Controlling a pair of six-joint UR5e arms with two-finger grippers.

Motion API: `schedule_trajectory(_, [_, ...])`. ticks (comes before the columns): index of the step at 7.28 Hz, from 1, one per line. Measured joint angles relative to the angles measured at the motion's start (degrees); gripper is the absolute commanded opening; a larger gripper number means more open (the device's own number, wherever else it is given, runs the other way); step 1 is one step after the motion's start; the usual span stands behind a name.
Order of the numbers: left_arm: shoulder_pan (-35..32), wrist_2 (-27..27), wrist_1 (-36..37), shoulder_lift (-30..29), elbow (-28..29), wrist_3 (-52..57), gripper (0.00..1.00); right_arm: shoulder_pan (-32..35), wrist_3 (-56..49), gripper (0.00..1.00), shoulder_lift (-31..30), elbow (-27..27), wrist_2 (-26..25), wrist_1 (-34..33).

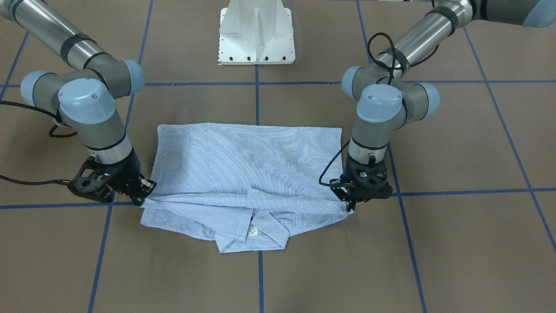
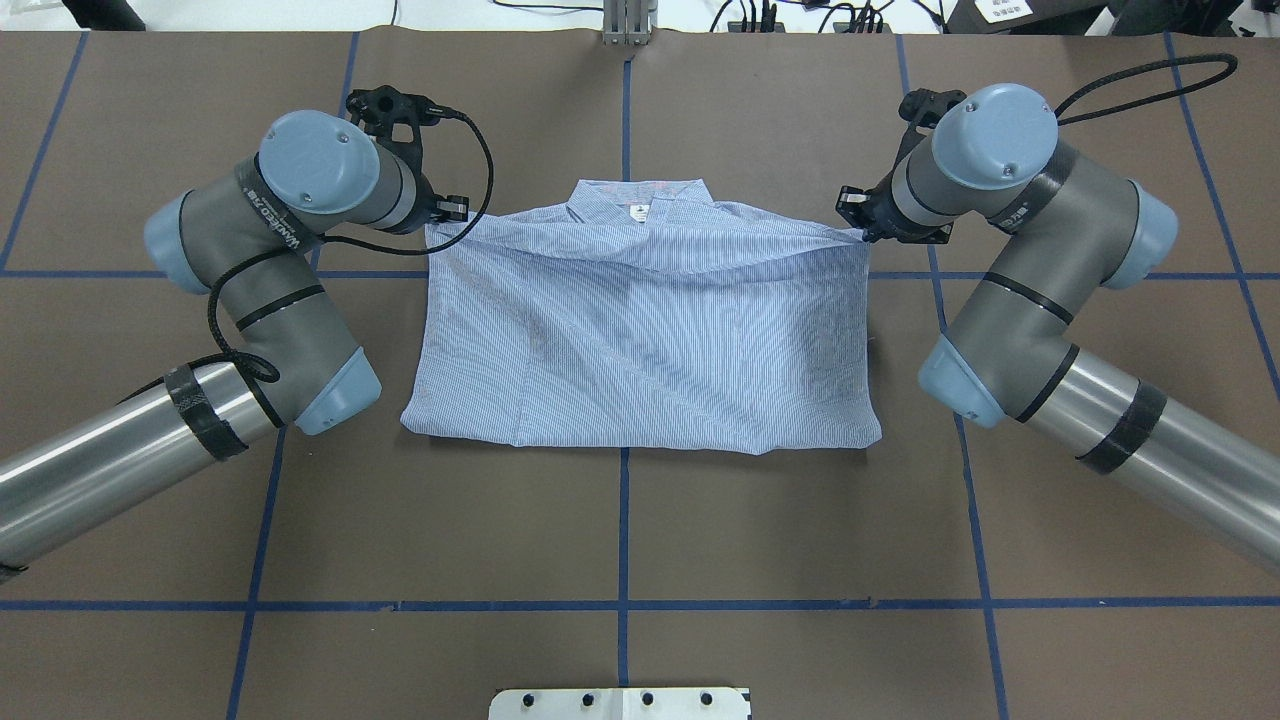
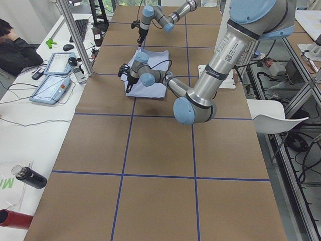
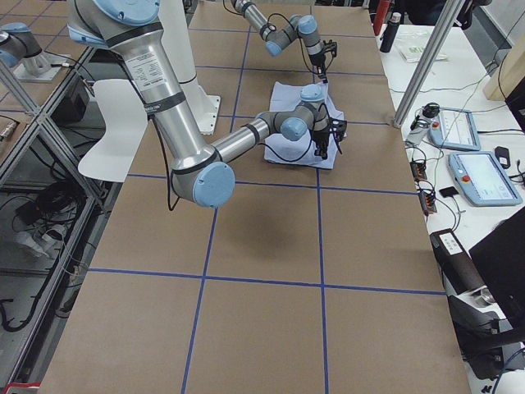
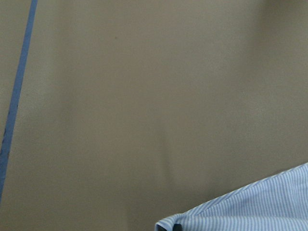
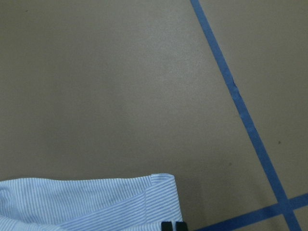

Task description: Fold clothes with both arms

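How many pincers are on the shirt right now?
2. The black two-finger left pincer pinches one collar-end corner of the folded light blue and white striped shirt. The black two-finger right pincer pinches the opposite corner. Neither is hidden.

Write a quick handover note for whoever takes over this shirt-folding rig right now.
Left gripper: shut on one corner of the shirt's folded-over edge, low at the table.
Right gripper: looks shut on the opposite corner.
Shirt: lies flat, collar on the side away from the robot, neck label showing.
Done: lower half folded up over the body, its edge just short of the collar.
Left: release both corners, then probably more folds to make it compact.
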Motion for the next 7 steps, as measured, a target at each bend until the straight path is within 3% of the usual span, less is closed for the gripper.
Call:
schedule_trajectory(3, [-3.54, -11.8, -1.91, 3.18, -4.62, 2.76, 1.0, 3.33, -3.47, 1.0, 0.04, 0.74, 8.2, -0.02])
schedule_trajectory(5, [-3.05, -15.1, -6.08, 11.97, -12.29, 3.23, 1.0, 4.77, -5.7, 1.0, -2.06, 3.85, 12.01, 0.11])
schedule_trajectory(7, [1.26, -16.25, -13.11, 17.55, -14.53, 0.27, 1.0, 4.89, -6.04, 1.0, -3.03, 5.6, 12.44, 0.13])
